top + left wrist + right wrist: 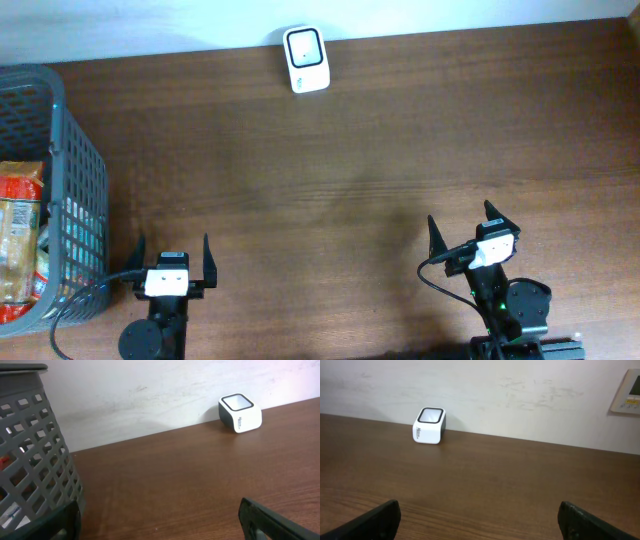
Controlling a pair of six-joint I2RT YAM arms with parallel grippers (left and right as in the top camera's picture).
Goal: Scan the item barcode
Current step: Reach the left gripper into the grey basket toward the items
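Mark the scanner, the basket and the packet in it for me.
scanner (304, 47): overhead view, its dark top window.
basket (88, 210): overhead view, its latticed side wall.
packet (20, 235): overhead view, middle of its wrapper.

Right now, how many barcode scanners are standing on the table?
1. The white scanner stands at the far edge of the table, by the wall. Another could lie hidden only inside the basket.

I get soft, even light, mild sheen on the bench (330, 180), faint shadows, overhead slightly grainy, wrist views' bottom corners blurred.
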